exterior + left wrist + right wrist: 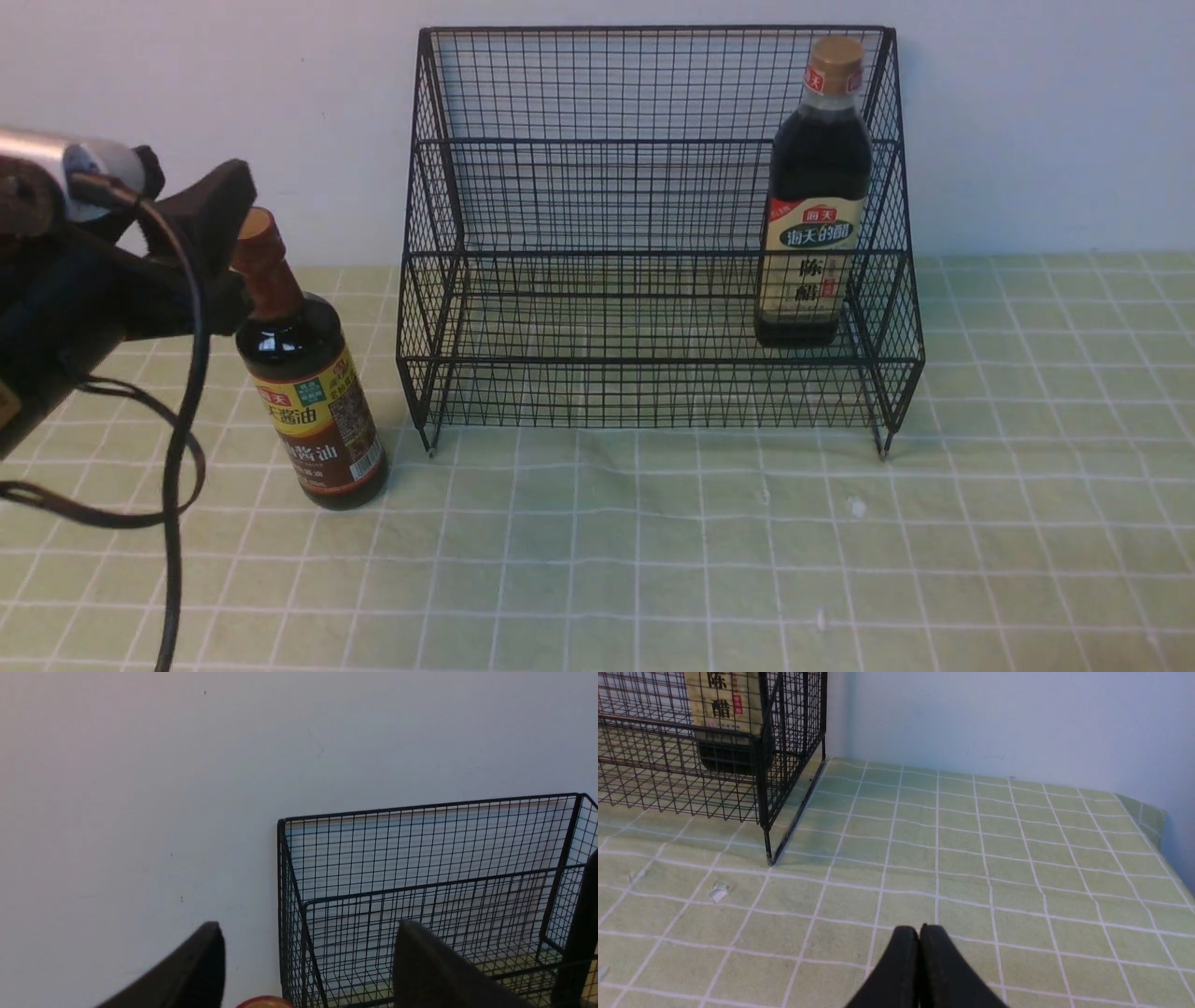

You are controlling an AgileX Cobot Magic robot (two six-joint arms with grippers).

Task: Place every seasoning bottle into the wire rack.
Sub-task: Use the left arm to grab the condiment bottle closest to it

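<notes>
- Fingers (196, 966) of the left gripper (308, 928) stand spread wide with nothing pinched. The red-brown cap (265, 1002) shows low between them in the left wrist view.
- From the front, one dark finger sits just beside the neck of the slim-necked bottle (313, 401). Whether it touches the glass I cannot tell.
- That bottle stands on the green checked tablecloth (653, 560), just left of the wire rack (653, 140) and outside it. It looks tipped, with its cap toward the gripper.
- Right gripper (919, 952) has its fingers pressed together over bare cloth, not far from the rack's right end, and holds nothing.
- Larger bottle (814, 205) already stands upright inside the rack, at its right end.
- Main risk, as I judge it: a lopsided closing on the narrow neck could push the leaning bottle over before it is held. The smooth glass may also slip between the pads.
- Loose black cable (182, 373) hangs near the bottle and might drag it.
- On the way in, the base could catch the rack's front rail if carried low.
- Look of the bottle: dark liquid, glossy glass, yellow-brown label, slender neck. Held by the neck, it would likely swing.
</notes>
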